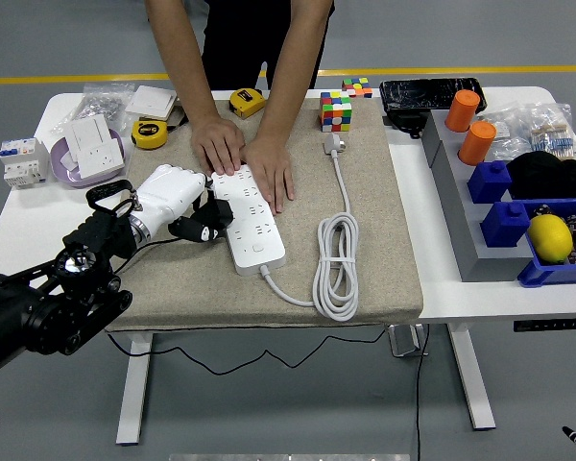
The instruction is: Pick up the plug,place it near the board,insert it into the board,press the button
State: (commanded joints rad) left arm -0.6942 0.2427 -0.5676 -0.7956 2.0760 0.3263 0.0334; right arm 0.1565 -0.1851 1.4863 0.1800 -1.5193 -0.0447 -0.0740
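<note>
Head view — left hand (178, 200) grips plug (214, 217) at board (250, 217).

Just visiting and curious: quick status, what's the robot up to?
Left hand shut on black plug, at the white power strip's left edge. Right hand out of view. Person's hands pressing down the strip's far end.

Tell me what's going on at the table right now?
The robot's left hand holds a black plug against the left side of the white power strip, which lies on the beige mat. Whether the plug is seated in a socket cannot be told. A person at the far side presses both hands flat on the strip's far end. The strip's own cable lies coiled to its right. The right hand is out of view.
</note>
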